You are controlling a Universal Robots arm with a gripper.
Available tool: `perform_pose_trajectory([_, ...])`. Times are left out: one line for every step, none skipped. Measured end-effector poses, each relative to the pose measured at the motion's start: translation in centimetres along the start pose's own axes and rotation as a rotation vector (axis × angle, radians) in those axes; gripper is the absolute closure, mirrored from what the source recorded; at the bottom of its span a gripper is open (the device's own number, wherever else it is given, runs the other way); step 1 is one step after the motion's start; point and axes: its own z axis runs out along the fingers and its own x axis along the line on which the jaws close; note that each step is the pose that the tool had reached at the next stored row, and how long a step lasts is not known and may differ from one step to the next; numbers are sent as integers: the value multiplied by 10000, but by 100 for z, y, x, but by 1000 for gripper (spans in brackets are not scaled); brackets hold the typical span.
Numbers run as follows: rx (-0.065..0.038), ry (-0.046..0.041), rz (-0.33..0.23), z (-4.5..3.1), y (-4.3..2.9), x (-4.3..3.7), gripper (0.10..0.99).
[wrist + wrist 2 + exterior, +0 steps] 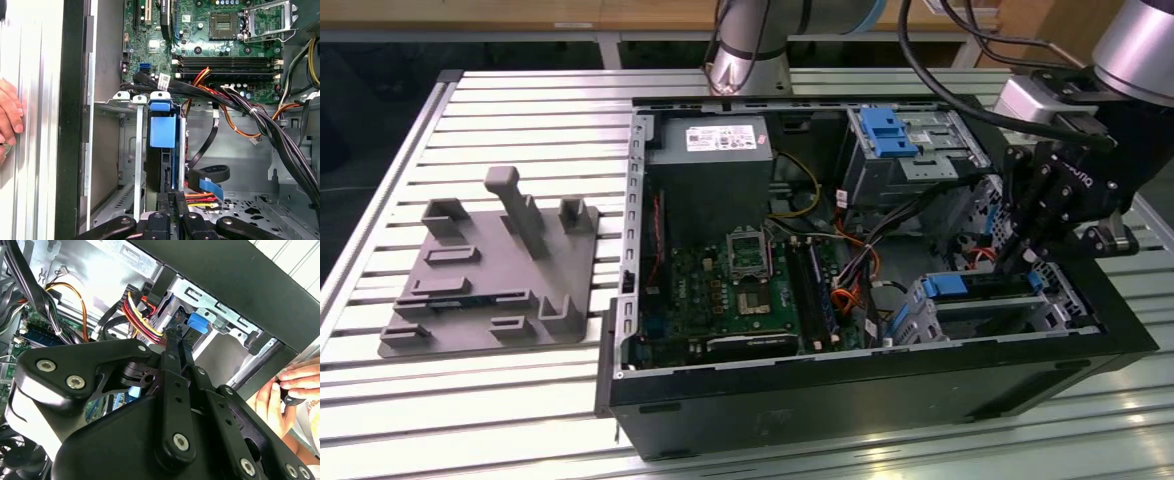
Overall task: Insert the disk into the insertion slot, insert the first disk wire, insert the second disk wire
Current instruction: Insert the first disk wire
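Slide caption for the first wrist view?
Gripper shut on red-yellow disk wire beside the blue-framed disk, seated in the insertion slot.

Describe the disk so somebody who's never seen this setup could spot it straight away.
Find the open black computer case on the slatted metal table. In its corner at the exterior view's lower right is a low silver cage, the insertion slot, and the disk sits in it. Its bright blue frame marks it; the taller cage farther back carries just a small blue latch.
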Motion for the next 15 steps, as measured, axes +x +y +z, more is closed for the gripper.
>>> perform_pose_trajectory([0,1,0,5,0,1,922])
perform_pose_trajectory([0,2,0,9,0,2,922])
perform_pose_trajectory([0,2,0,13,0,3,922])
perform_pose_trajectory([0,1,0,18,0,3,922])
perform_pose_trajectory([0,1,0,23,0,3,922])
perform_pose_trajectory([0,0,0,29,-1,3,922])
perform_pose_trajectory([0,2,0,35,-1,3,922])
perform_pose_trajectory([0,4,0,40,-1,2,922])
perform_pose_trajectory([1,7,0,45,-1,2,922])
perform_pose_trajectory([1,9,0,48,-1,2,922])
perform_pose_trajectory([1,10,0,52,-1,1,922])
perform_pose_trajectory([1,9,0,55,-1,1,922])
perform_pose_trajectory([0,5,0,57,-1,1,922])
perform_pose_trajectory([0,3,0,59,-2,0,922])
perform_pose_trajectory([0,3,0,59,-1,0,922])
